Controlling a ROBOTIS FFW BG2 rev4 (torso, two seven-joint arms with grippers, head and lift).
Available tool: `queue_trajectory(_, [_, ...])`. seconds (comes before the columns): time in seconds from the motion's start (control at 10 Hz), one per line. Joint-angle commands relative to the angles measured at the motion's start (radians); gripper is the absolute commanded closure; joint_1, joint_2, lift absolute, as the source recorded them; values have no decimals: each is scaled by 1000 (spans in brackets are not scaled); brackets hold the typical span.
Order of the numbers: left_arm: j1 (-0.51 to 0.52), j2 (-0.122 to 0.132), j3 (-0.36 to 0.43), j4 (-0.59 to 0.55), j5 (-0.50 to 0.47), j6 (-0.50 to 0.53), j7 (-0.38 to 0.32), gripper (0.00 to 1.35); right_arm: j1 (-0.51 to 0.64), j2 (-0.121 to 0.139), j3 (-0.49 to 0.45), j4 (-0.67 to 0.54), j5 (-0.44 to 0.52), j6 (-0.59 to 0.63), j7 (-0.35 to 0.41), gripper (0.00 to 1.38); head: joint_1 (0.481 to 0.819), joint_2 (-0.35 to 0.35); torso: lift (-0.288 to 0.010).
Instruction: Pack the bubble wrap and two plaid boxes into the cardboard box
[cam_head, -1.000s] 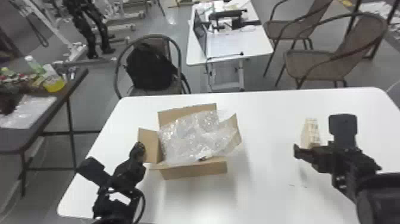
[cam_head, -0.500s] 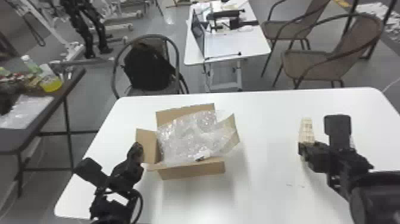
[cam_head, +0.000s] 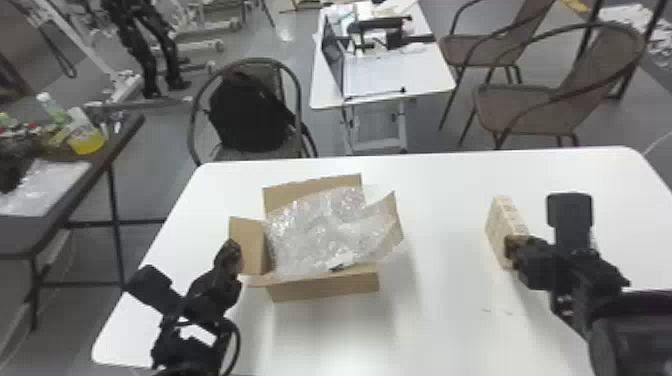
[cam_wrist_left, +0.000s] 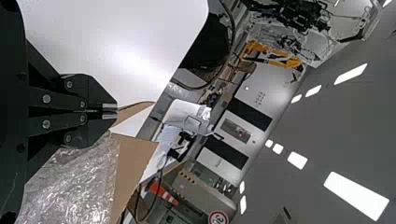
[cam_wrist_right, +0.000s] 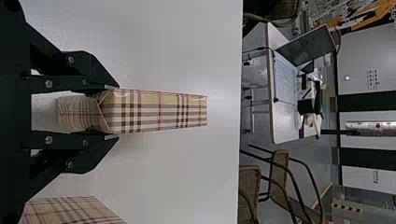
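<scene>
Ok so your left claw (cam_head: 233, 252) is pinched nearly closed on the left-hand flap (cam_head: 251, 246) of the cardboard box (cam_head: 325, 290), with just that thin bit of cardboard between its tips. The box is sitting open on the worktop (cam_head: 445, 200), kinda left of the middle, and its flaps are splayed outward.

Bubble wrap (cam_head: 320, 227) is already in there, all crumpled and puffed up to the opening, and it's lying against the right-hand flap too.

Over on the right you've got the right claw (cam_head: 510, 250) partway open, only as wide as the plaid box (cam_head: 500, 227) it's got hold of. The wrist view has one finger snug on each side and the far part of the box poking out past the tips. It's on edge at the right side of the worktop, well apart from the cardboard one. Can't tell you if its bottom edge is touching down though.

Your other plaid box (cam_wrist_right: 70, 211) is near that claw in the right wrist view, partly cut off by the view's edge. Behind the worktop there's a black backpack (cam_head: 250, 112) on a chair (cam_head: 194, 120).
</scene>
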Motion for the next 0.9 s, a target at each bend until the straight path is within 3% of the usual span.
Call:
queue_trajectory(0.0, [0,-3,1,1,0,0,0,1210,16,-2,2,-37,-17,-18,0,952,695,228,-50])
queue_trajectory(0.4, [-2,-3,-2,1,0,2,0,1210,27,-32,98,-243,-101,-19,34,953,695,260,-50])
queue_trajectory(0.6, [-9,-3,-8,8,0,2,0,1210,-59,-31,181,-247,-191,-13,183,953,695,299,-50])
queue_trajectory(0.8, [-23,-3,-17,16,0,5,0,1210,-160,-3,247,-143,-271,33,364,953,695,350,-50])
